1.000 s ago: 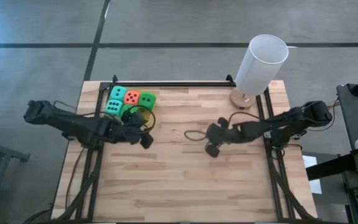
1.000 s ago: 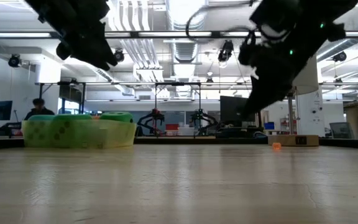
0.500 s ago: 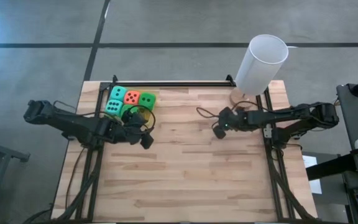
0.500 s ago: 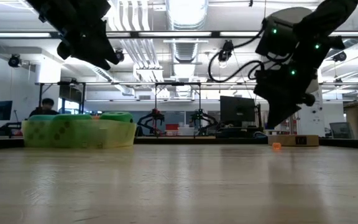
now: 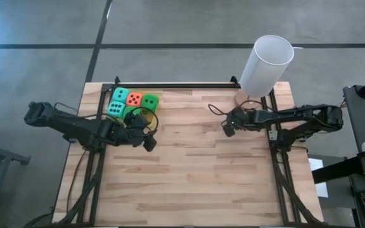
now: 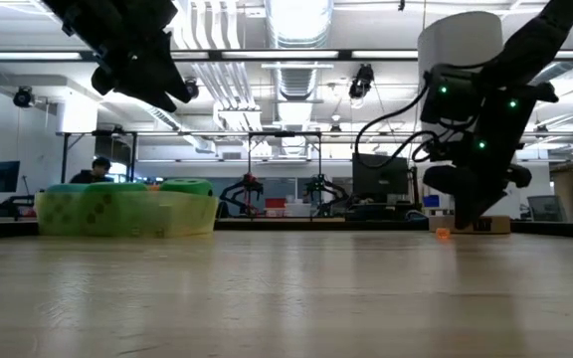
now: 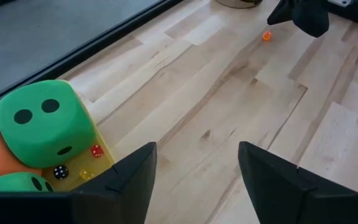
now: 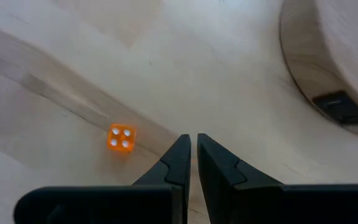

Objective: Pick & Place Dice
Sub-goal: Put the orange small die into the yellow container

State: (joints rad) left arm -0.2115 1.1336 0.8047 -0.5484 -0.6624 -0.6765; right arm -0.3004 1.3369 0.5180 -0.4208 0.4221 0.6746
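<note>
matt soft dice, pale wood table

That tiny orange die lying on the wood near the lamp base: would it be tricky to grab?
Probably. The small orange die is hard-looking and glossy, so it may slip from the right gripper, whose fingers are nearly closed beside it. Its flat faces suggest it would slide or tumble rather than roll far. It looks very light, so a nudge could flick it away.

L claw fingers spread, near table's left rear; R claw fingers together, right rear.

Right end effector retreated toward lamp
</note>
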